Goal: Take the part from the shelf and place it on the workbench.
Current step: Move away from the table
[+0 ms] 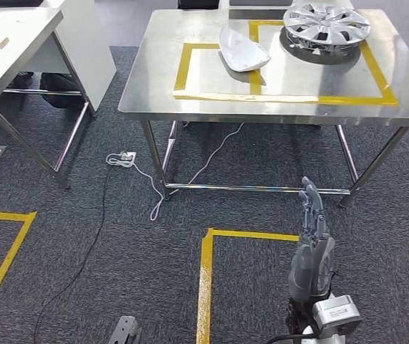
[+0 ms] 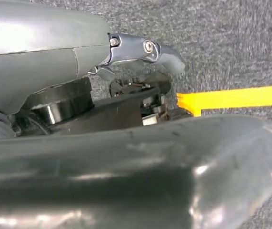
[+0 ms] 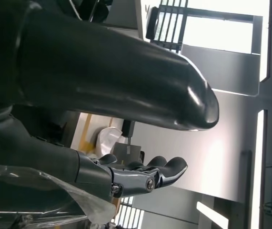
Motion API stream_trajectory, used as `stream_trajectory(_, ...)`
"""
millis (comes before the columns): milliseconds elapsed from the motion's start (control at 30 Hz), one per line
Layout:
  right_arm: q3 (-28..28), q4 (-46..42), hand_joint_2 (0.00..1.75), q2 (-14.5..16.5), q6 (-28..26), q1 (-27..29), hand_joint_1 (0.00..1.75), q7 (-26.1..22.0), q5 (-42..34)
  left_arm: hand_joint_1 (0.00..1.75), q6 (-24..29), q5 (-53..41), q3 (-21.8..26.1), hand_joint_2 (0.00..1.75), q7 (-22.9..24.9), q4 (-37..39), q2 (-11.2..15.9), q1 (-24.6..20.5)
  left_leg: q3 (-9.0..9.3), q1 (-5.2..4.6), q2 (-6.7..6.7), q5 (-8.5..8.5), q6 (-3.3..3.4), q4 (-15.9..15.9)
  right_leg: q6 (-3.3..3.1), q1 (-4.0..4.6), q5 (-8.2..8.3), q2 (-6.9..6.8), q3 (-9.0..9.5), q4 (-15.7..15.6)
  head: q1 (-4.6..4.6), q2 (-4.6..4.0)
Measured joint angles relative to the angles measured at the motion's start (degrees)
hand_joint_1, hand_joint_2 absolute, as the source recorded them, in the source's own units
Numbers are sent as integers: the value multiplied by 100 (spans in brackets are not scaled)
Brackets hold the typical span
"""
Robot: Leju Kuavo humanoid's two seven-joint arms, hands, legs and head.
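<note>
1. My right hand (image 1: 313, 247) was raised in front of me with its fingers (image 1: 311, 204) straight and apart, and nothing lay in it. The right wrist view showed the same: fingers (image 3: 163, 168) stretched out flat, holding nothing.

2. My left hand (image 2: 141, 50) hung low over the grey carpet (image 2: 231, 43), near a strip of yellow floor tape (image 2: 235, 97). I saw nothing held in it, but the view was too crowded by my own arm to tell how far its fingers were spread.

3. The white part (image 1: 241, 50) lay on the steel workbench (image 1: 153, 86), well beyond my right fingertips and somewhat to their left, across the far right corner of the left yellow-taped square (image 1: 183, 68). It touched neither hand.

4. A silver wheel cover (image 1: 326, 25) sat in the neighbouring square, farther ahead of my fingers and apart from the white part.

5. I judged that if the white part was the one meant, the placing was already done, since it rested on the bench and both hands seemed free. No shelf lay ahead of my fingers, so I could not confirm where it came from.
</note>
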Motion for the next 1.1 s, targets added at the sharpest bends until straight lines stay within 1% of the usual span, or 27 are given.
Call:
stream_trajectory(67,2,1,0,-1,-4,5,0,2,-1,0,1,3,2,0,4,1,-5,3,-31,20,21,135,22,-160,59,-5,-43,20,-89,26,-17,0)
stream_trajectory(100,2,2,0,-2,-5,6,0,4,0,0,-1,4,3,0,7,1,-9,3,-62,45,33,217,39,-239,86,-2,-203,36,-162,142,-26,0)
stream_trajectory(133,3,3,0,-2,-6,8,0,6,0,0,-2,4,4,0,8,2,-18,-1,-106,69,43,286,44,-291,112,-8,-454,51,-256,370,-29,0)
stream_trajectory(200,4,4,0,-2,-8,16,0,11,-1,0,-6,3,5,0,10,2,-32,-3,-277,84,55,416,38,-273,181,-43,-933,60,-434,1068,-18,1)
stream_trajectory(233,4,5,0,-2,-8,23,0,14,-1,0,-6,3,5,0,10,2,-37,-1,-376,95,66,474,18,-247,217,-66,-1008,59,-469,1375,-11,1)
stream_trajectory(267,3,7,0,-2,-9,28,0,14,-2,0,-6,5,5,0,10,2,-38,-1,-482,112,80,530,-9,-212,257,-90,-942,59,-442,1543,-6,1)
stream_trajectory(300,3,8,0,-2,-9,30,0,14,-2,0,-6,6,5,0,10,2,-38,-1,-594,140,91,580,-45,-164,300,-118,-769,58,-331,1522,-5,1)
stream_trajectory(333,2,8,0,-2,-9,31,0,14,-2,0,-7,7,5,0,10,2,-38,-2,-715,174,97,623,-89,-98,358,-155,-580,57,-124,1311,-6,1)
stream_trajectory(367,3,9,0,-2,-9,27,0,15,-2,0,-4,7,5,0,10,4,-28,-3,-838,193,96,659,-137,-12,435,-191,-519,61,159,947,6,1)
stream_trajectory(400,4,8,0,-2,-9,22,0,14,-1,0,-3,7,5,0,10,4,-24,-5,-947,205,90,688,-181,88,457,-211,-556,74,444,552,21,1)
stream_trajectory(467,7,7,0,-2,-9,23,0,15,-2,0,2,8,6,0,10,5,-8,-3,-1069,189,73,754,-242,228,400,-216,-766,82,727,87,36,2)
stream_trajectory(533,7,8,0,-2,-9,34,0,15,-2,0,1,8,7,0,11,4,-3,13,-1098,196,66,824,-275,258,237,-205,-763,58,654,95,31,2)
stream_trajectory(567,7,9,0,-2,-9,33,0,14,-2,0,1,8,7,0,11,4,-2,19,-1122,209,64,753,-295,297,167,-201,-720,46,602,112,30,2)
stream_trajectory(600,7,11,0,-2,-9,31,0,14,-1,0,1,6,7,0,12,4,0,21,-1156,220,62,561,-318,415,100,-199,-663,32,538,117,28,2)
stream_trajectory(633,8,12,0,-2,-9,29,0,14,-1,0,1,6,7,0,12,4,0,20,-1199,228,60,273,-342,629,42,-193,-597,22,471,117,16,1)
stream_trajectory(700,8,14,0,-2,-8,32,0,15,-1,0,1,6,7,0,12,4,2,13,-1280,230,57,-374,-367,1326,-13,-164,-449,18,331,124,-2,1)
stream_trajectory(733,8,14,0,-2,-7,34,0,15,-1,0,1,6,7,0,12,4,2,12,-1285,229,56,-538,-363,1654,-25,-145,-371,17,247,129,-10,1)
stream_trajectory(767,8,15,0,-2,-7,37,0,15,-2,0,0,6,7,0,12,4,2,12,-1235,227,55,-571,-345,1866,-32,-124,-294,15,151,133,-12,1)
stream_trajectory(800,7,15,0,-2,-7,37,0,14,-1,0,-2,6,7,0,12,4,2,13,-1113,221,52,-486,-312,1898,-37,-102,-220,14,52,136,-12,1)
stream_trajectory(833,7,15,0,-2,-8,37,0,14,-1,0,-4,6,7,0,12,4,1,14,-902,208,48,-336,-260,1717,-41,-80,-152,15,-38,136,-13,1)
stream_trajectory(867,7,14,0,-2,-9,36,0,14,-1,0,-5,5,7,0,12,4,-1,13,-614,184,40,-209,-191,1374,-42,-66,-88,19,-110,136,-11,1)
stream_trajectory(900,7,14,0,-2,-10,35,0,14,0,0,-6,4,7,0,12,4,4,8,-284,148,32,-176,-111,912,-32,-51,-28,23,-167,135,-10,1)
stream_trajectory(967,8,14,0,-1,-11,34,0,13,0,0,-4,1,7,0,12,4,8,-3,204,81,13,-257,-30,143,19,-59,94,20,-226,117,-8,1)
stream_trajectory(1000,8,14,0,-1,-11,33,0,13,-1,0,-4,0,7,0,12,4,9,-7,297,53,7,-292,-21,-51,53,-72,161,14,-238,91,-10,0)
stream_trajectory(1033,8,14,0,-1,-12,34,0,13,-1,0,-4,0,7,0,13,4,5,-3,287,42,3,-245,-31,-129,86,-85,239,9,-246,51,-12,0)
stream_trajectory(1067,7,15,0,-1,-13,37,0,13,0,0,-3,1,8,0,13,4,3,1,245,44,16,-156,-31,-160,111,-95,245,14,-269,31,-16,0)
stream_trajectory(1100,7,15,0,-2,-14,42,0,13,0,0,-3,3,8,0,14,4,2,4,185,55,29,-61,-17,-201,129,-94,137,25,-310,78,-15,0)
